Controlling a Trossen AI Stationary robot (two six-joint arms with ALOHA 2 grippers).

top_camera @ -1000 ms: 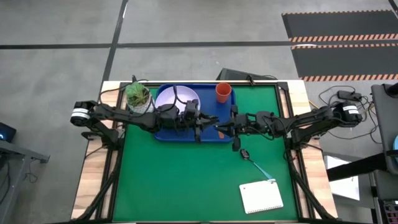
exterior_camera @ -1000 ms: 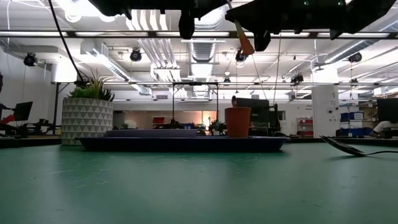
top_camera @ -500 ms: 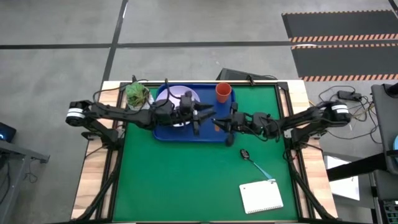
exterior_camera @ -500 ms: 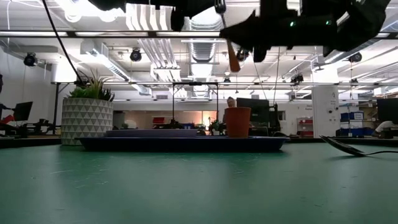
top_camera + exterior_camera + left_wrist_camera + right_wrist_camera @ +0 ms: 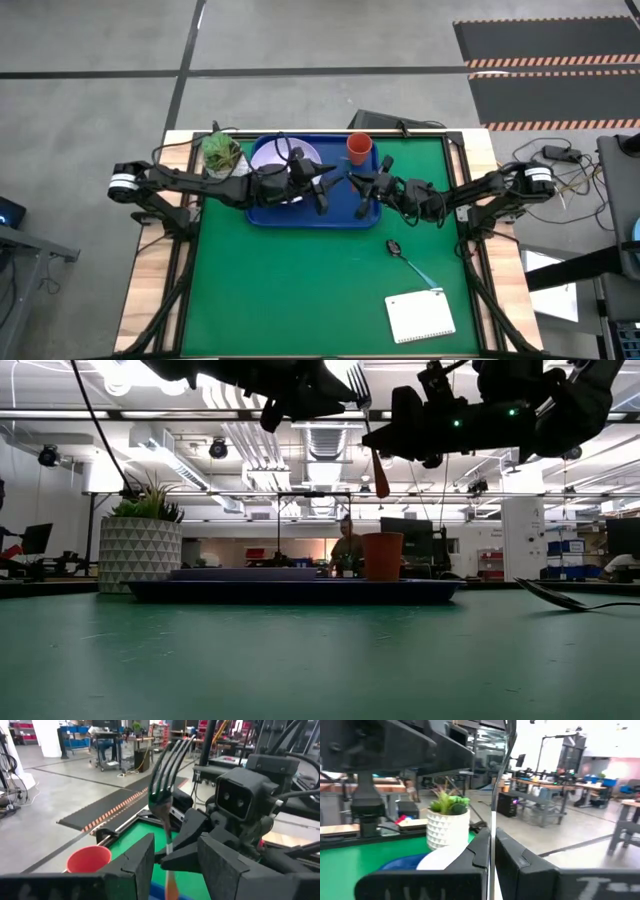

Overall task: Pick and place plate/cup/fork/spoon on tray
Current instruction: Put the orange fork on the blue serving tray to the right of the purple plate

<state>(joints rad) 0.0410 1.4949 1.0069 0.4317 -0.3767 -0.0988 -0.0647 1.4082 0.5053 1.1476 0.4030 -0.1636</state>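
Left wrist view: fork (image 5: 167,775), silver tines, orange handle.

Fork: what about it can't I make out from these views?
- Left wrist view: fork handle blurs and runs off the edge by the left gripper.
- High view: fork too small beside the right gripper.
- Low view: level sightline, so whether it hangs over the tray is unclear.

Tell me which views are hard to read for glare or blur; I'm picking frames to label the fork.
Low view: bright ceiling lights backlight both arms into silhouettes, the fork hanging dark between them. Left wrist view: the tines are fairly clear, the near fingers soft. Right wrist view: the fork is a thin edge-on line against a washed-out room. High view: evenly lit, but the fork is too small to make out.
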